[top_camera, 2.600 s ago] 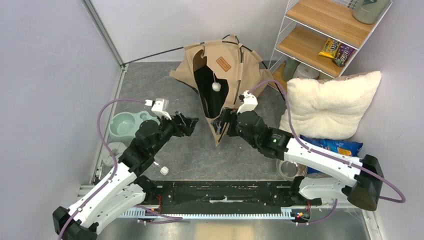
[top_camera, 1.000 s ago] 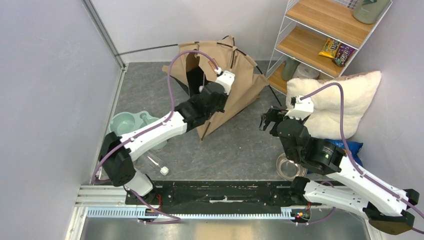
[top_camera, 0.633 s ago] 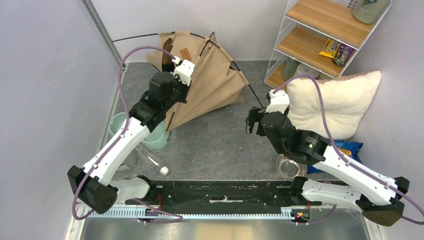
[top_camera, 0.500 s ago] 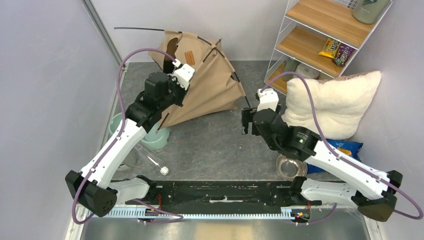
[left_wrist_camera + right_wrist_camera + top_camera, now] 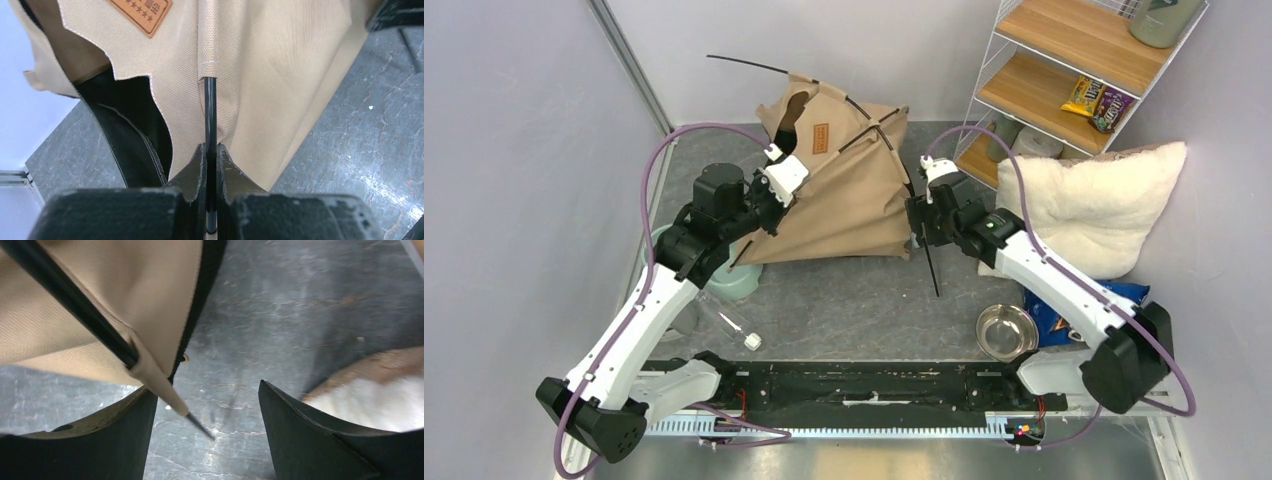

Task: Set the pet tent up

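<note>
At the rear of the grey surface (image 5: 864,300), the pet tent (image 5: 844,200) stood half-raised. Left gripper (image 5: 211,148) was clamped shut on a black pole (image 5: 210,110) below its sleeve; right gripper (image 5: 206,388) gaped around a pole tip (image 5: 201,427). Step: spreading the frame. Next, likely: closing squarely on that tip.

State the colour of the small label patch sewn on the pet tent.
Orange-brown label patch; the left wrist view shows it best.
</note>
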### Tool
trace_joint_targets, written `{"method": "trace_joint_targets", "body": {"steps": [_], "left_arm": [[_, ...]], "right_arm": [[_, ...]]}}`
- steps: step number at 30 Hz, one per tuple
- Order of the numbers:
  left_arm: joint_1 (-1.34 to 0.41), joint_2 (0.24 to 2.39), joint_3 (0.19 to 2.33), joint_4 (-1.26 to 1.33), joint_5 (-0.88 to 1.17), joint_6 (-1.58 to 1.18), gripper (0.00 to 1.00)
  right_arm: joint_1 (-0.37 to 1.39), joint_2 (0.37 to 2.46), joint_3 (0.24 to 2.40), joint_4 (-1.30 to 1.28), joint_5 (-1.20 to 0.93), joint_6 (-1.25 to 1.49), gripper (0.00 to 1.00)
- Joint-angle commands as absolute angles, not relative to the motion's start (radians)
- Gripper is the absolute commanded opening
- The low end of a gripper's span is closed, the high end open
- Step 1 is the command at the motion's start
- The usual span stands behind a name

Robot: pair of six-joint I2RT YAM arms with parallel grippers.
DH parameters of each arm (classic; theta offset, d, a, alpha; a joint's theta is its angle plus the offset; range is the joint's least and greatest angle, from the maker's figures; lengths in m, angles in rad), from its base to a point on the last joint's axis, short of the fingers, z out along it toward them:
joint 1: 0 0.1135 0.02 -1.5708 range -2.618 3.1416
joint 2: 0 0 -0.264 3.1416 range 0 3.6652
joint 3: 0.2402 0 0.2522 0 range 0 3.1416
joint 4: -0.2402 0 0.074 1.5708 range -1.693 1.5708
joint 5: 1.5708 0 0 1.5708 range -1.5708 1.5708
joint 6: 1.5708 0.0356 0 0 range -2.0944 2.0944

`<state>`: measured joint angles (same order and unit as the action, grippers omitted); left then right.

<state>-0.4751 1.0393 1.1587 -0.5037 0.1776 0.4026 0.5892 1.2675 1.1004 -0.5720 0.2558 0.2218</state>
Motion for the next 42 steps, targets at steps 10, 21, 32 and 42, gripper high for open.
{"method": "trace_joint_targets", "body": {"steps": [10, 21, 32, 42], "left_arm": [[-0.472, 1.008, 1.142, -0.456, 0.193, 0.472, 0.02], [-0.472, 0.959, 1.118, -0.438, 0.200, 0.481, 0.02], [-0.472, 0.920, 1.077, -0.330, 0.187, 0.436, 0.02], [-0.471, 0.953, 1.078, -0.203, 0.158, 0.364, 0.02]], "right_arm": [[0.581, 1.240, 0.913, -0.394, -0.065, 0.259, 0.77], [0.583, 1.199, 0.795, -0.320, -0.157, 0.308, 0.42], [0.606, 1.051, 0.827, -0.357, -0.163, 0.323, 0.00], [0.638, 0.981, 1.004, -0.553, -0.174, 0.378, 0.00]]}}
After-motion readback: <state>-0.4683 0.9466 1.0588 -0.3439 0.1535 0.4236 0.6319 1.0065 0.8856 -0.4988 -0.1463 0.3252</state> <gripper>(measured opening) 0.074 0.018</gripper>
